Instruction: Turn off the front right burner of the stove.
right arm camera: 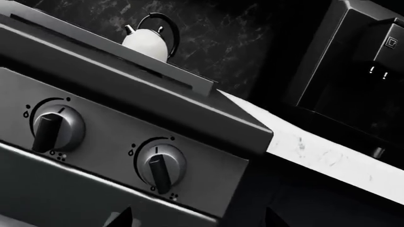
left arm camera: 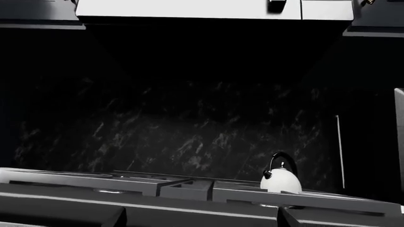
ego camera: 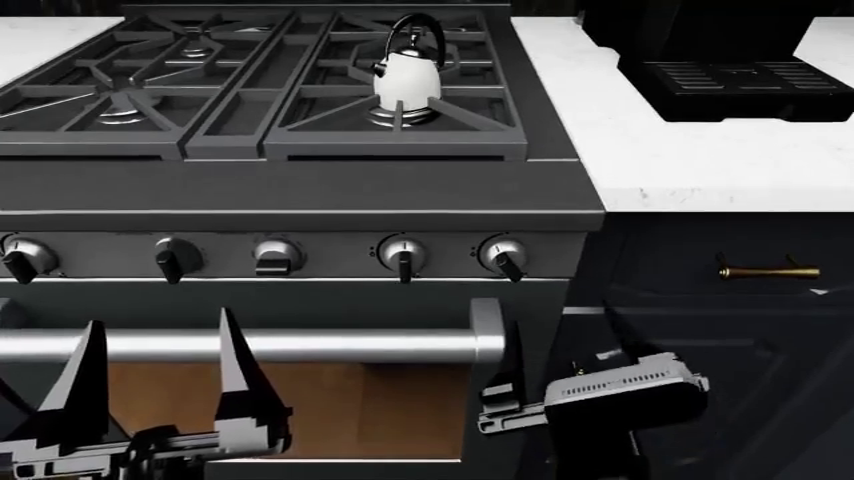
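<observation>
1. Left wrist view: the stove (left arm camera: 189,198) top and a white kettle (left arm camera: 281,179) show ahead of this arm.
2. Head view: the left gripper (ego camera: 160,385) hangs open; the right gripper (ego camera: 505,400), state unclear, sits below the rightmost knob (ego camera: 503,255); front right burner (ego camera: 403,115) lies beyond, under the kettle.
3. Right wrist view: that knob is untouched, probably still on.

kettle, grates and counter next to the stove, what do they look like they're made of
Kettle: likely enamelled metal, judging by its smooth glossy white body with black handle and knob. Grates: probably cast iron, being thick matte dark grey bars. Counter: looks like polished white stone, marble or quartz, with faint grey speckling visible in the right wrist view. These are simulator renders, so all three are guesses from appearance.
</observation>
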